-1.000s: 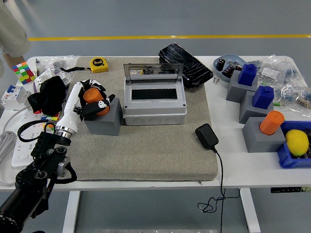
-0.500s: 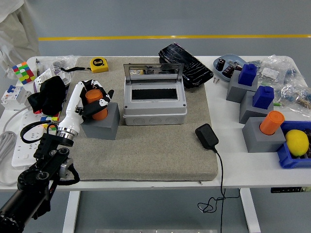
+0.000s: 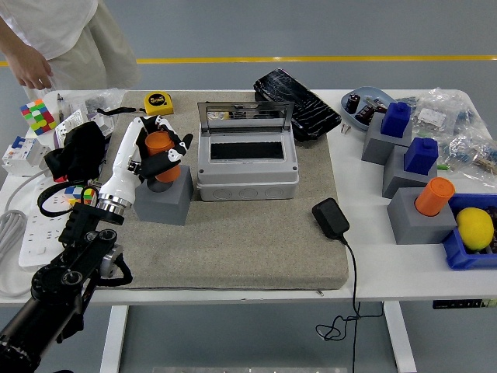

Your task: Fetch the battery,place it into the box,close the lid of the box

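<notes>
Left hand (image 3: 155, 151), fingers wrapped around orange cylindrical battery (image 3: 160, 147) above grey block (image 3: 165, 196): lift clear, carry toward 3 o'clock, release over open grey box (image 3: 246, 162).

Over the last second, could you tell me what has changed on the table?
The left hand, closed around the orange battery, has raised it off the grey block and a little toward the far side. A person has stepped in at the far left corner. The grey box stays open, and the black charger is unmoved.
</notes>
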Controlling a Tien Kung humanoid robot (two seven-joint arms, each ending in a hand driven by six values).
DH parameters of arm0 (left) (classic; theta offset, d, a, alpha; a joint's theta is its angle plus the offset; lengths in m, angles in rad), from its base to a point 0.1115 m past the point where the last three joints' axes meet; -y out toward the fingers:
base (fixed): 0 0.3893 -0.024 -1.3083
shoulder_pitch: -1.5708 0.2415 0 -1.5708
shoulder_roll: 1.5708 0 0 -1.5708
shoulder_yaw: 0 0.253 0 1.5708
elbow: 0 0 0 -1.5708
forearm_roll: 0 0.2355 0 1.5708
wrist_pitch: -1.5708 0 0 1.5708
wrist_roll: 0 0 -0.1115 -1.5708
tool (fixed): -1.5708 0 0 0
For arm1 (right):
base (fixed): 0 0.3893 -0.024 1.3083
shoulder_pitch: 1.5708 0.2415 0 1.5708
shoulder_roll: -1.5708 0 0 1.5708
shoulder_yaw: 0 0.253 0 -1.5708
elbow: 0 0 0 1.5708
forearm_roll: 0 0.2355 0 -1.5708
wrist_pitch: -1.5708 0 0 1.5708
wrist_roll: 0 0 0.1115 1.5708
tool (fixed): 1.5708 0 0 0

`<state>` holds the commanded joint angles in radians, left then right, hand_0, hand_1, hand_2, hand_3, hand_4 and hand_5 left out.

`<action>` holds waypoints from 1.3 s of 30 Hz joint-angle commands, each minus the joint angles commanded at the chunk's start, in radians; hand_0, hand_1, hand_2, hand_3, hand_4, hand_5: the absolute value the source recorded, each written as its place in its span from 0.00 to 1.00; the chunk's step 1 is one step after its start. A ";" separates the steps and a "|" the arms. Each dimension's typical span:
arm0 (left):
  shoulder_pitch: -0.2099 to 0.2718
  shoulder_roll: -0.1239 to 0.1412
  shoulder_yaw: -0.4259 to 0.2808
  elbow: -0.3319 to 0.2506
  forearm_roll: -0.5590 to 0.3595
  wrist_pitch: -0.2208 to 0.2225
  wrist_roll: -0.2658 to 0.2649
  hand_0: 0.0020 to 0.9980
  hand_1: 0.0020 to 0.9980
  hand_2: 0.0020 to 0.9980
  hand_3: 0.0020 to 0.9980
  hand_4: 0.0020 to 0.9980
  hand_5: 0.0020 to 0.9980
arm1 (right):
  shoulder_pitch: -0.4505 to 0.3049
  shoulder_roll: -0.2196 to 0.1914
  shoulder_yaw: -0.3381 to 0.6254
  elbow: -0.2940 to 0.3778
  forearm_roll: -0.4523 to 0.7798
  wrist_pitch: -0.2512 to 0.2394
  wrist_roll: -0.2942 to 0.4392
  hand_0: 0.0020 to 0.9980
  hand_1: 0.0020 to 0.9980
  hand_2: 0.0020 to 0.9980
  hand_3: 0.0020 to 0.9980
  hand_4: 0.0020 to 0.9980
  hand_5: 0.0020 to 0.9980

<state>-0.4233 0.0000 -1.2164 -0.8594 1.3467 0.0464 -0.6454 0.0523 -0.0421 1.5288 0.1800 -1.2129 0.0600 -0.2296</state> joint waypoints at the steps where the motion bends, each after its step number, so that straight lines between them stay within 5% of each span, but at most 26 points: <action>1: -0.007 0.000 0.017 -0.018 0.027 0.002 0.000 0.01 0.08 0.19 0.23 0.57 0.00 | 0.000 0.000 0.002 0.000 -0.002 0.000 0.000 0.77 0.72 0.73 0.76 1.00 0.64; 7: -0.091 0.000 0.169 -0.074 0.211 0.048 0.042 0.01 0.08 0.19 0.23 0.59 0.00 | 0.001 -0.001 0.002 0.000 -0.002 -0.002 0.000 0.77 0.72 0.73 0.75 1.00 0.64; 16: -0.237 0.000 0.335 -0.041 0.443 0.090 0.096 0.01 0.09 0.20 0.23 0.64 0.00 | 0.005 -0.003 -0.002 0.000 -0.003 -0.003 0.000 0.77 0.72 0.73 0.75 1.00 0.64; 25: -0.346 0.000 0.370 0.072 0.664 0.117 0.164 0.02 0.09 0.21 0.24 0.69 0.00 | 0.008 -0.006 -0.004 0.000 -0.013 -0.003 -0.003 0.77 0.72 0.73 0.75 1.00 0.64; 32: -0.374 0.000 0.348 0.161 0.684 0.124 0.183 0.03 0.10 0.21 0.26 0.75 0.00 | 0.008 -0.006 -0.010 0.000 -0.020 -0.002 -0.005 0.77 0.72 0.73 0.75 1.00 0.64; 33: -0.374 0.000 0.344 0.167 0.684 0.125 0.182 0.04 0.11 0.22 0.27 0.82 0.00 | 0.007 -0.006 -0.012 0.000 -0.021 -0.001 -0.005 0.77 0.72 0.73 0.75 1.00 0.64; 38: -0.368 0.000 0.336 0.194 0.668 0.132 0.180 0.04 0.11 0.22 0.27 0.82 0.00 | 0.010 -0.006 -0.022 0.000 -0.017 -0.001 -0.003 0.77 0.72 0.73 0.75 1.00 0.64; 39: -0.367 0.000 0.338 0.196 0.664 0.132 0.180 0.06 0.14 0.23 0.30 0.92 0.00 | 0.010 -0.006 -0.023 0.000 -0.015 -0.001 -0.002 0.77 0.72 0.73 0.75 1.00 0.64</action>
<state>-0.7903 0.0000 -0.8786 -0.6638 2.0105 0.1788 -0.4658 0.0623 -0.0476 1.5057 0.1800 -1.2282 0.0593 -0.2318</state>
